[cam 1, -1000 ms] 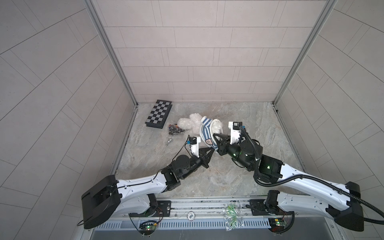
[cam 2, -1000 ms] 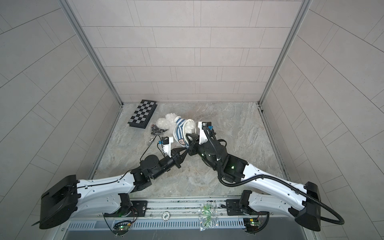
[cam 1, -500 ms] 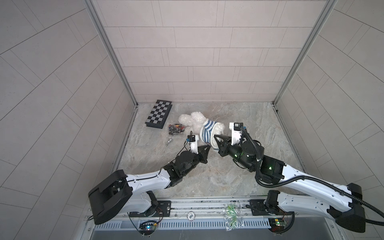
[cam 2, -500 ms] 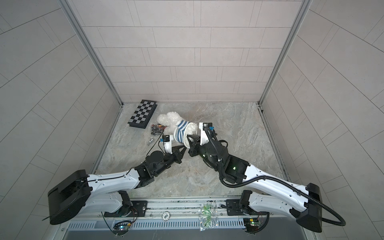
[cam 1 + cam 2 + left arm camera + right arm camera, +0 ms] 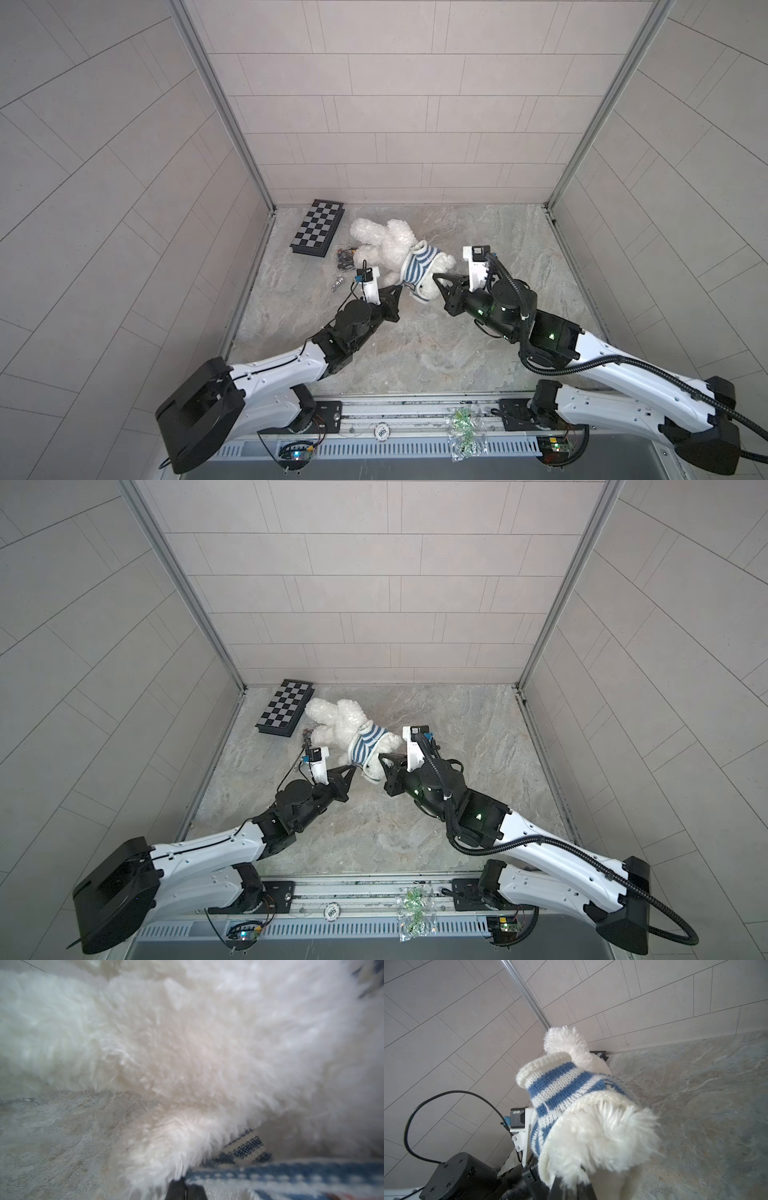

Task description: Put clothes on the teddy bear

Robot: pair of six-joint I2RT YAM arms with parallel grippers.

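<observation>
The white fluffy teddy bear [image 5: 390, 241] [image 5: 343, 723] is held up above the stone-patterned table, legs toward the back left. A blue-and-white striped shirt [image 5: 419, 266] [image 5: 368, 744] sits round its upper body. My left gripper [image 5: 400, 287] [image 5: 354, 767] is shut on the shirt's lower edge; in the left wrist view its closed tips [image 5: 186, 1187] meet the striped band [image 5: 291, 1172] under the fur [image 5: 187, 1043]. My right gripper [image 5: 435, 277] [image 5: 381, 757] [image 5: 566, 1188] is shut on the shirt's cream edge [image 5: 546, 1169], with a tuft of fur in the pinch.
A folded chessboard [image 5: 318, 228] [image 5: 286, 708] lies at the back left by the wall. Small dark pieces [image 5: 345, 257] and a little metal item [image 5: 338, 283] lie beside the bear's legs. A plastic bag [image 5: 461, 432] rests on the front rail.
The two grippers have drawn apart, the left one moving left. The bear is still held up, its legs toward the chessboard.
</observation>
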